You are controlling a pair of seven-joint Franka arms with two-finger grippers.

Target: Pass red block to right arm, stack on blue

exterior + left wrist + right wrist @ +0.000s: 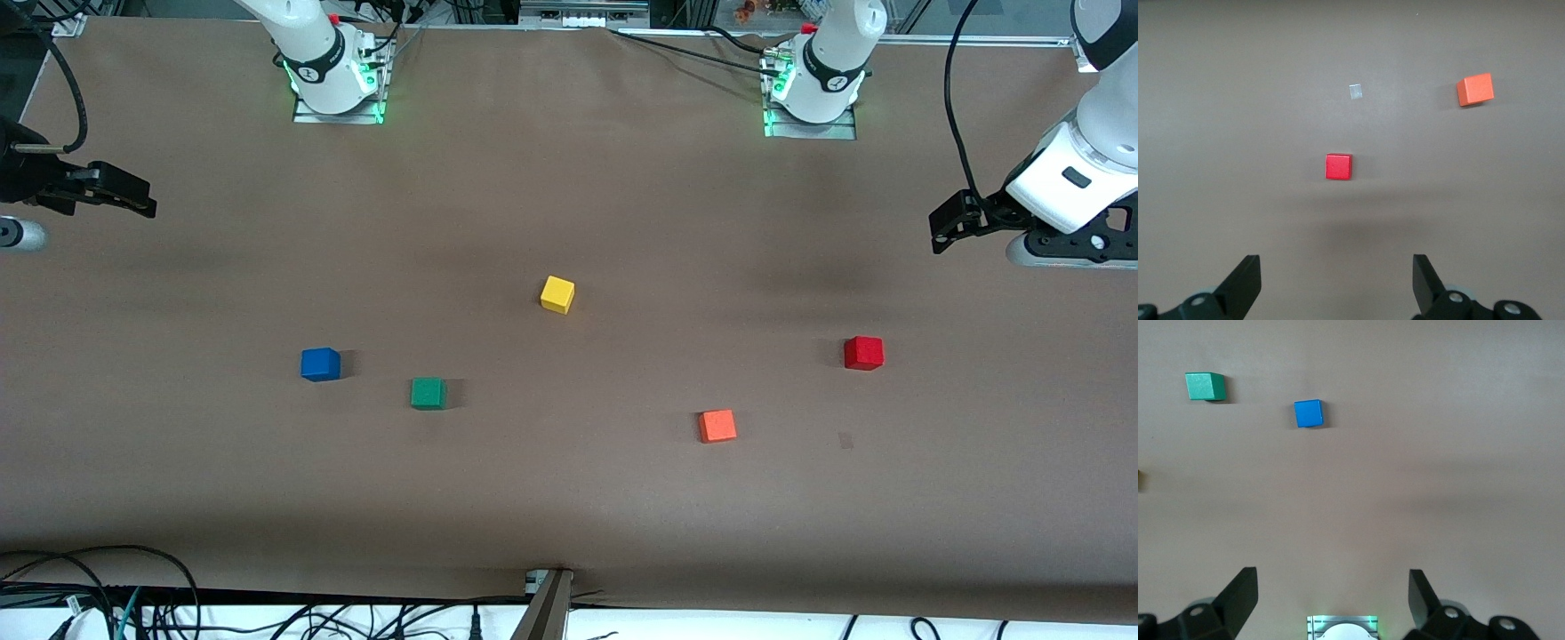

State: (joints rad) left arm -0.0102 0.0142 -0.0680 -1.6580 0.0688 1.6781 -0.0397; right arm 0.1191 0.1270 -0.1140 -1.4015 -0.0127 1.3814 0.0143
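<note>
The red block (863, 353) sits on the brown table toward the left arm's end; it also shows in the left wrist view (1339, 166). The blue cube (320, 364) sits toward the right arm's end and shows in the right wrist view (1309, 413). My left gripper (944, 227) hangs open and empty above the table's left-arm end, with nothing between its fingers (1337, 263). My right gripper (133, 200) hangs open and empty above the table's right-arm end (1331, 577). Neither gripper touches a cube.
A yellow cube (557, 294) lies mid-table. A green cube (428, 393) lies beside the blue one. An orange-red cube (717, 426) lies nearer the front camera than the red block. A small grey patch (845, 439) marks the table. Cables run along the front edge.
</note>
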